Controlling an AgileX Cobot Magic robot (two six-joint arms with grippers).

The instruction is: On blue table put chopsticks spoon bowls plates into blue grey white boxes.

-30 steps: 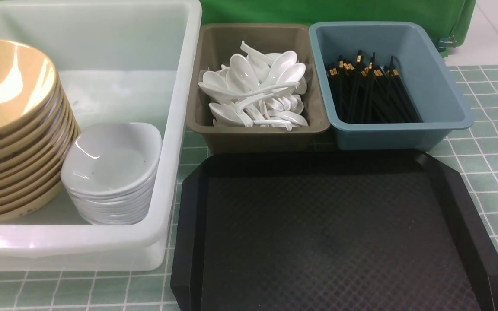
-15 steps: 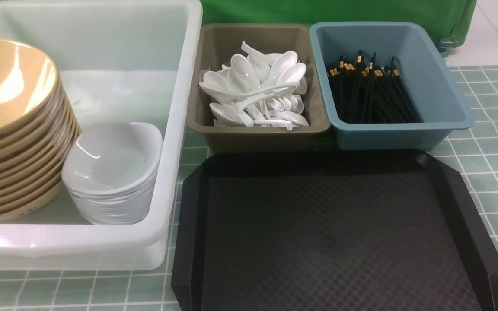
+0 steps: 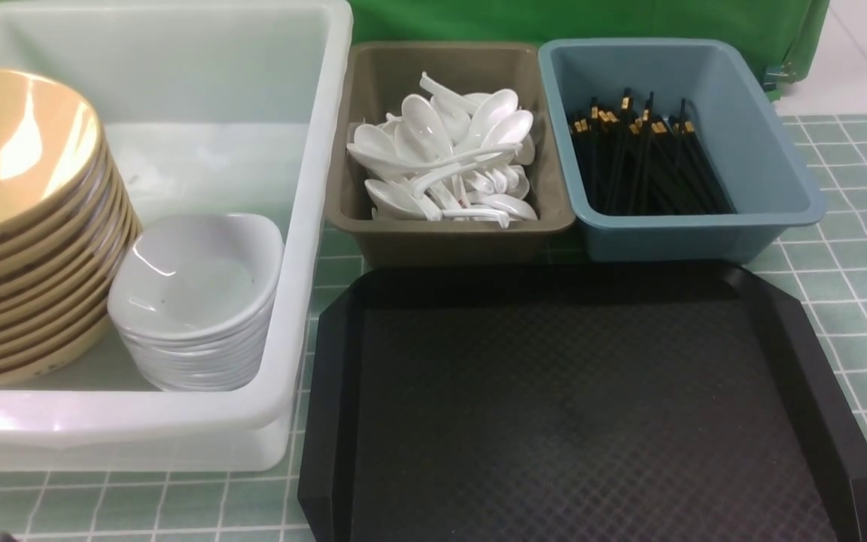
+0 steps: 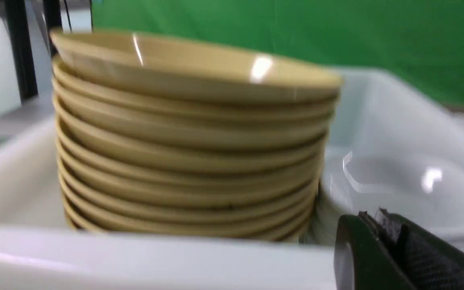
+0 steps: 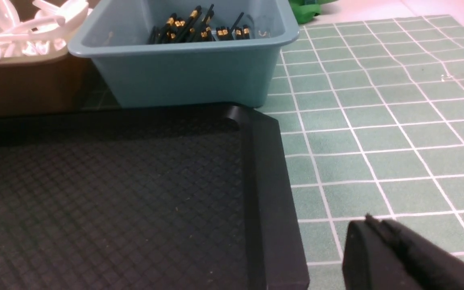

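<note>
A stack of tan bowls (image 3: pixel 19 150) and a stack of small white plates (image 3: pixel 193 286) stand in the big white box (image 3: pixel 313 226). The grey box (image 3: pixel 441 241) holds a heap of white spoons (image 3: pixel 441 150). Black chopsticks (image 3: pixel 644 158) lie in the blue box (image 3: pixel 674 233). All three boxes rest on the blue table (image 3: pixel 855 286). My left gripper (image 4: pixel 373 215) is shut and empty, just outside the white box's near rim (image 4: pixel 135 257), facing the bowls (image 4: pixel 191 133) and plates (image 4: pixel 397 189). My right gripper (image 5: pixel 371 220) is shut and empty over the table tiles (image 5: pixel 377 121), beside the tray's right edge.
A black textured tray (image 3: pixel 576 406) lies empty in front of the grey and blue boxes, with its raised right rim (image 5: pixel 264 181) close to my right gripper. A green backdrop (image 3: pixel 554 19) hangs behind the boxes.
A faint dark blur has come into the front view's lower left corner. The boxes and their contents have not moved.
</note>
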